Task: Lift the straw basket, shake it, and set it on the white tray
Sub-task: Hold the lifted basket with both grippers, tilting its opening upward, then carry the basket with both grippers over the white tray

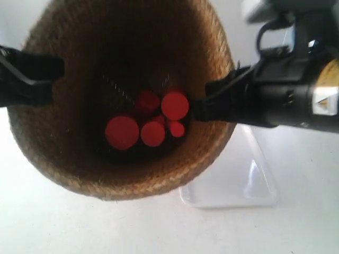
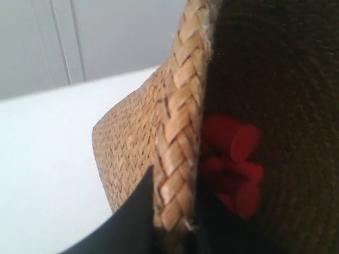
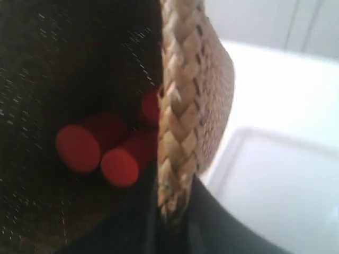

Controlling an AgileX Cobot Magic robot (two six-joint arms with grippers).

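The straw basket [image 1: 122, 182] fills the exterior view, tilted with its dark inside facing the camera and held off the table. Several red cylinders [image 1: 153, 121] lie at its bottom. My left gripper [image 2: 175, 211] is shut on the braided rim [image 2: 180, 137], one finger outside and one inside; it is the arm at the exterior view's left [image 1: 53, 74]. On the opposite rim [image 3: 180, 106] my right gripper [image 3: 172, 217] is shut the same way, at the exterior view's right [image 1: 204, 103]. The white tray [image 1: 249, 185] lies below the basket's right side, partly hidden by it.
The white table [image 1: 53, 222] spreads under everything. In the right wrist view the tray [image 3: 280, 185] lies just beyond the basket's wall. The red cylinders [image 2: 233, 140] also show in the left wrist view. A pale panelled wall [image 2: 63, 42] stands behind the table.
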